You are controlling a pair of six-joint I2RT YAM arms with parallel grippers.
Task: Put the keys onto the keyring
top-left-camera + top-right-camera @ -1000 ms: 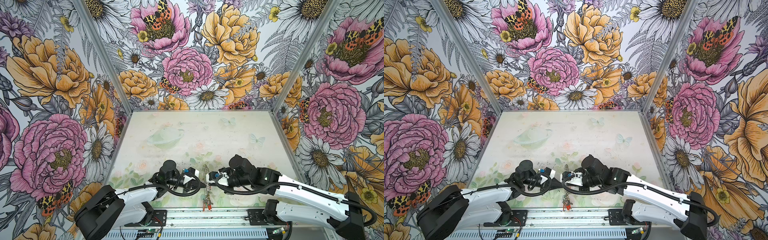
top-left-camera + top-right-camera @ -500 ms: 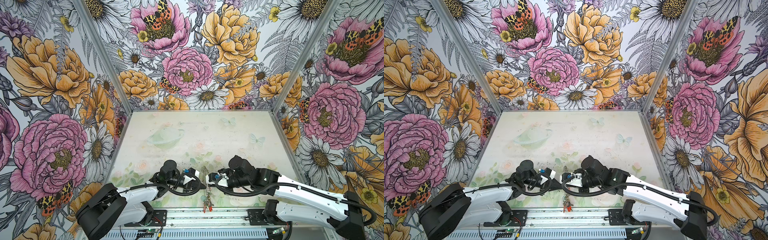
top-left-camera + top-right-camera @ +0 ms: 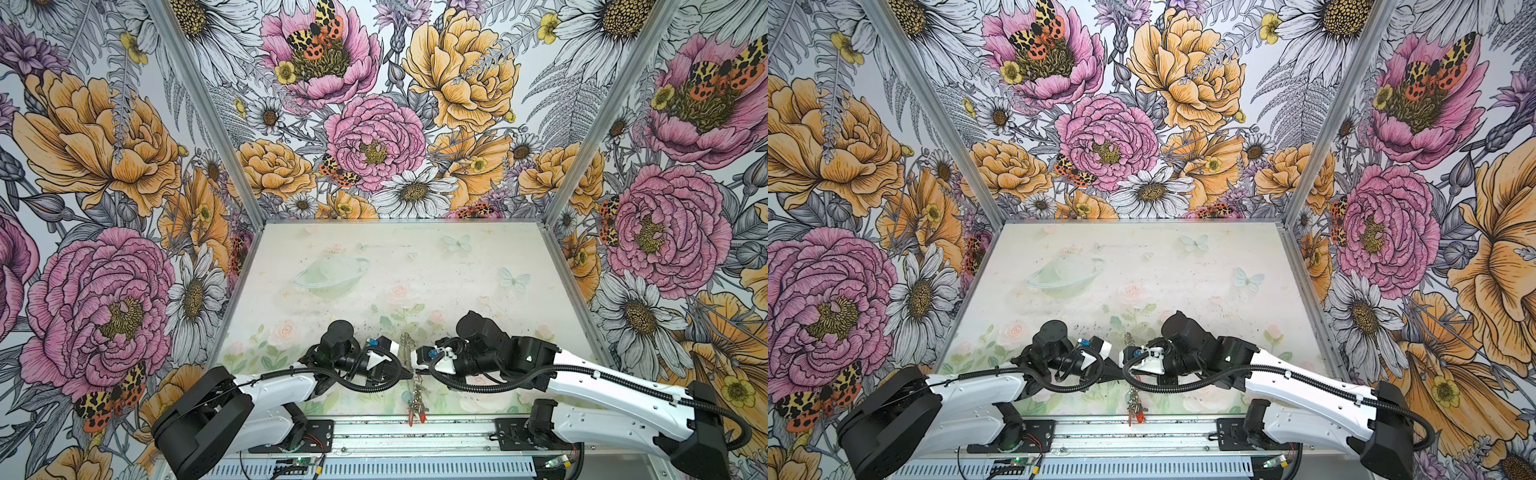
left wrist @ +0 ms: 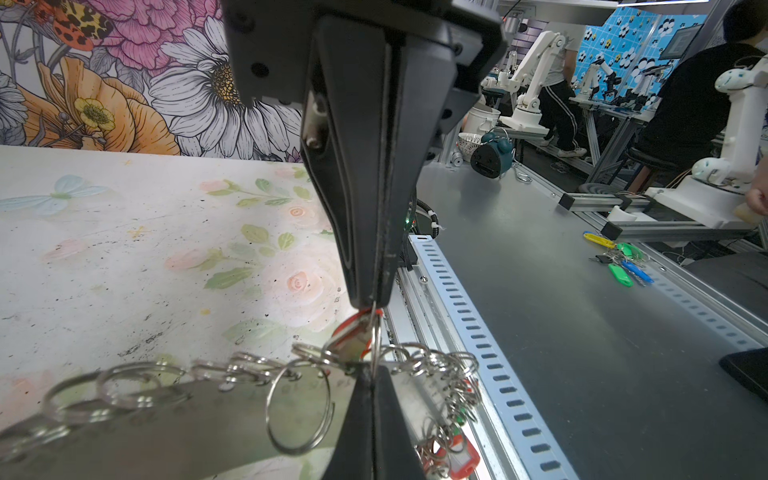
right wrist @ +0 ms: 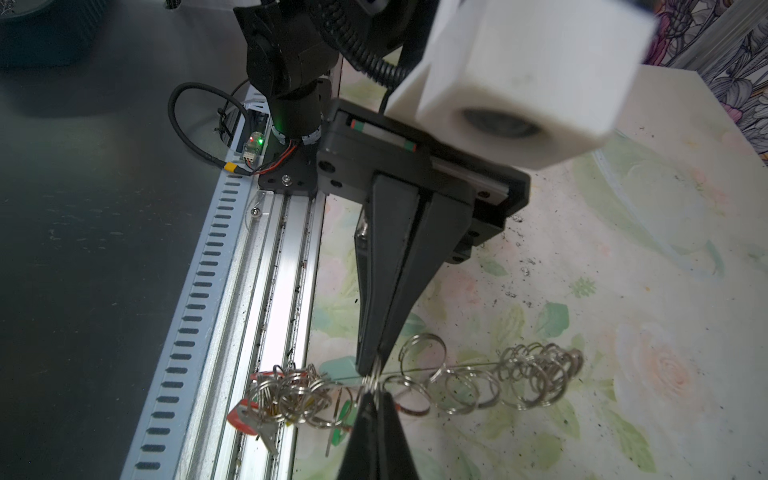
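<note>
Top views overlook the whole table (image 3: 415, 266); wrist views closely face each other across the keyring (image 4: 166, 419)

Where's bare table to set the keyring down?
The table is bare over its far half, up to the back wall, and along its left and right margins. Crowded front centre: left tool, right tool, keyring, keys hanging over the rail.

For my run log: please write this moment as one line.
left gripper: jaws shut on wire ring of keyring | right gripper: jaws shut on same ring | red tag: by that ring | threaded: cannot tell
</note>
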